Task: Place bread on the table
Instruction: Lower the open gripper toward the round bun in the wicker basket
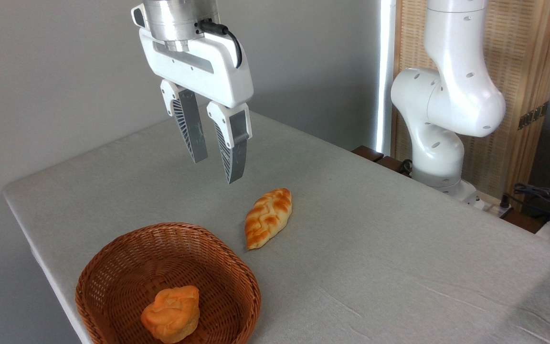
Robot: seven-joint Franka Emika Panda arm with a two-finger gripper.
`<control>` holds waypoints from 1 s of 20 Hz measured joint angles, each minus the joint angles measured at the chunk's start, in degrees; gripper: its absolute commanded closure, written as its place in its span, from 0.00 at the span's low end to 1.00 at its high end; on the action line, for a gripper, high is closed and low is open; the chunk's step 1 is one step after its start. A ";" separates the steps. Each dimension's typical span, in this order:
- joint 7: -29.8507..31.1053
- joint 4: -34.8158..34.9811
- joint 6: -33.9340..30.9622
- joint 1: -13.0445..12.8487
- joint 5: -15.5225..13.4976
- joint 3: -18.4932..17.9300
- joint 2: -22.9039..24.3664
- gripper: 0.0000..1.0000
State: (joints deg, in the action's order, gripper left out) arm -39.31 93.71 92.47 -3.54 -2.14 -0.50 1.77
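Note:
The bread (172, 313), a small round orange-golden bun with a lumpy top, lies inside the brown wicker basket (112, 267) at the front left of the table (375, 248). My gripper (214, 171) hangs in the air above the table, well behind and above the basket. Its two grey ribbed fingers (233, 153) point down, stand apart and hold nothing. A longer braided loaf (268, 217) rests on the grey cloth just right of the basket, below and to the right of the gripper.
The arm's white base and lower links (447, 110) stand at the far right edge of the table. Cables and dark gear (547, 200) lie beyond that edge. A grey wall runs behind the table, and the table's left edge is close to the basket.

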 measured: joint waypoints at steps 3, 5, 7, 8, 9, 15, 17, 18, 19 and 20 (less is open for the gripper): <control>0.00 0.00 0.00 0.00 0.00 0.00 0.00 0.00; 0.00 0.00 0.00 0.01 0.00 0.00 0.00 0.00; 0.00 0.00 0.00 0.02 0.00 0.00 0.00 0.00; 0.00 0.00 0.00 0.03 0.01 0.00 0.00 0.00; 0.00 0.00 0.00 0.05 0.01 0.00 0.00 0.00; -0.01 0.01 0.56 0.27 0.08 -1.27 -0.12 0.00; -0.03 0.53 4.18 0.32 0.08 -2.34 -0.71 0.00; -0.06 0.95 5.64 0.35 0.08 -2.57 -0.91 0.00; -0.10 1.98 8.39 0.38 0.08 -2.86 -1.23 0.00; -0.10 2.60 9.77 0.38 0.08 -2.96 -1.41 0.00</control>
State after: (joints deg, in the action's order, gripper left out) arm -39.41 96.31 102.24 -3.16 -2.06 -3.46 0.36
